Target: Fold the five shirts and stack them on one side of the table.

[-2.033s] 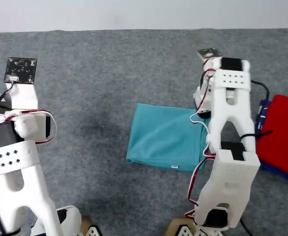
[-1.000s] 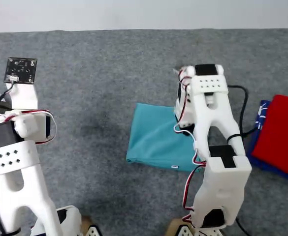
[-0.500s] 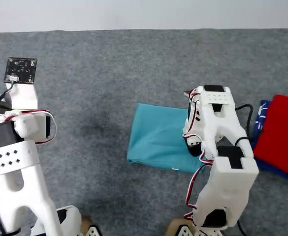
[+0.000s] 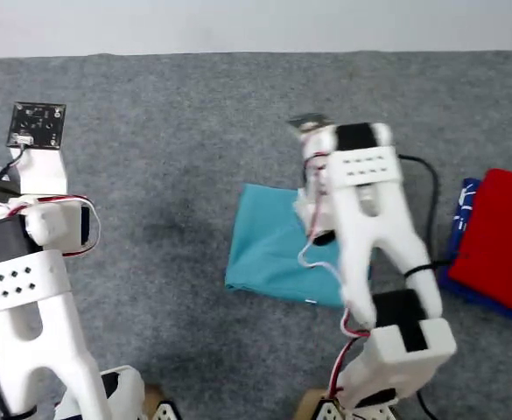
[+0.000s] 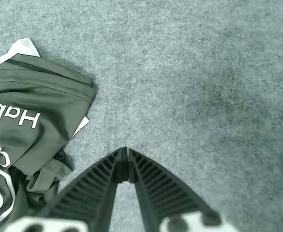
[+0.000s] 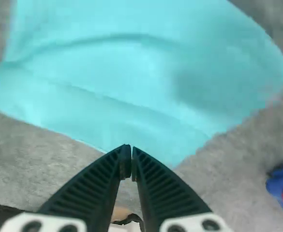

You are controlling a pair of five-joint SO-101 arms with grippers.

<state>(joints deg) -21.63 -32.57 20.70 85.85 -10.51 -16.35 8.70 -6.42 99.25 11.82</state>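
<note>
The high camera looks steeply down on the table (image 4: 177,114), with the teal shirt (image 4: 269,249) near mid-frame. The right wrist camera hangs close above that shirt, looking past the right gripper (image 6: 126,150). The left wrist camera, looking past the left gripper (image 5: 126,152), catches the shirt's edge from farther off.

Covered, cropped and blurred parts

In the high view the right arm (image 4: 365,201) is blurred and covers the right side of the teal shirt (image 4: 269,254). The red shirt (image 4: 496,236) runs off the picture's edge and hides most of the blue shirt (image 4: 466,206) beneath it. The left arm (image 4: 28,289) is cut by the edge too. In the left wrist view the dark shirt (image 5: 30,111) is cropped mid-print. In the right wrist view the teal shirt is blurred and overruns the frame.
</note>
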